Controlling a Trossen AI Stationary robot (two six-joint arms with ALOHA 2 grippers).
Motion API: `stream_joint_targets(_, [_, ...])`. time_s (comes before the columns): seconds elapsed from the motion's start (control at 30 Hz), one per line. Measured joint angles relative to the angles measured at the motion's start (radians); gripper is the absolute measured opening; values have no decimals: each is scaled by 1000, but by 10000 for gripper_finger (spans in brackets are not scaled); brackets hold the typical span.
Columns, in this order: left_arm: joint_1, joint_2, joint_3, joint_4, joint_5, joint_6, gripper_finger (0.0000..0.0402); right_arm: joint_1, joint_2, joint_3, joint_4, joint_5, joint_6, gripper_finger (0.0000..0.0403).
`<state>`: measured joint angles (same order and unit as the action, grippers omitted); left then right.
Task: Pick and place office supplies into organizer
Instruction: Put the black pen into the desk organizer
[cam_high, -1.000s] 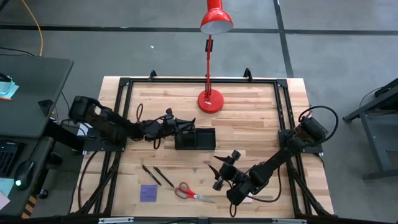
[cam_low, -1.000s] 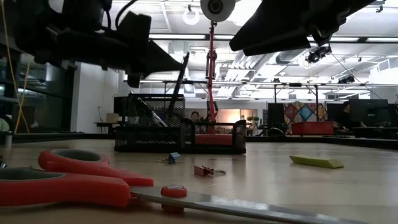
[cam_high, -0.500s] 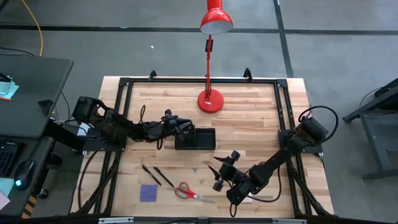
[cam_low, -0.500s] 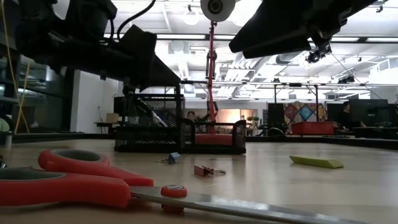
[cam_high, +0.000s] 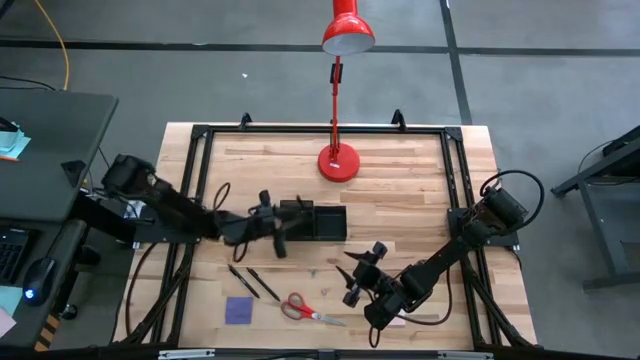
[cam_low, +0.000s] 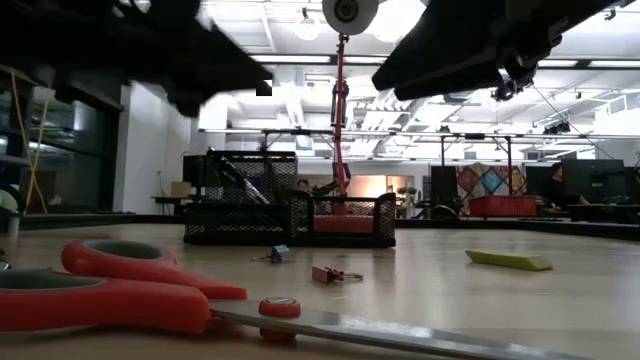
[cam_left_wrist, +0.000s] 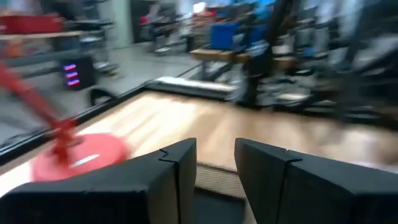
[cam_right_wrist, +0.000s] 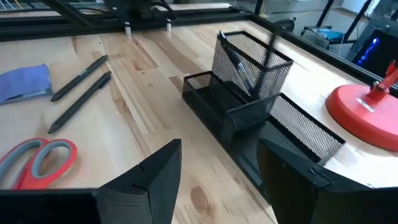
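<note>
Fingers of the left gripper stand slightly parted with nothing between them, hovering just beside the left end of the black mesh organizer at mid-table, while the right gripper hangs spread wide and empty over the front of the wooden table, near its middle. No brand or legible writing shows on any item.

Two black pens stand tilted inside the organizer's taller mesh cup, seen from the right wrist. Two more pens lie loose side by side on the boards in front of the organizer, with a purple sticky-note pad and red-handled scissors nearer the front edge. In the low view the scissors fill the foreground, and small clips lie between them and the organizer; a thin yellow-green pad rests flat, well apart to the right.

A red desk lamp stands on its round base behind the organizer, its shade reaching beyond the table's back edge. A dark desk sits off the table's left side.

Both arms appear in the low view only as dark silhouettes cut off at the top. The left wrist view is blurred, showing little beyond the lamp base and bare boards.
</note>
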<state>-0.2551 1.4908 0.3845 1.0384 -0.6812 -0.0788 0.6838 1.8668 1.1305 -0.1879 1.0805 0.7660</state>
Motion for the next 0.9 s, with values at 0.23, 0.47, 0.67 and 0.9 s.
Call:
stream_joint_targets(0.23, [-179,-110,0,-166,-86,-109,100,0,0,0,-33,-12,23,200])
stream_joint_targets(0.47, [-305,-128,0,-414,-62,-202,99,0,0,0,-33,-19,41,201])
stream_joint_targets(0.67, [-354,-129,39,-717,141,-318,99,-3,0,0,-34,-19,40,200])
stream_joint_targets(0.9, [-355,-129,200,-1169,245,-372,99,-5,0,0,-33,-18,39,201])
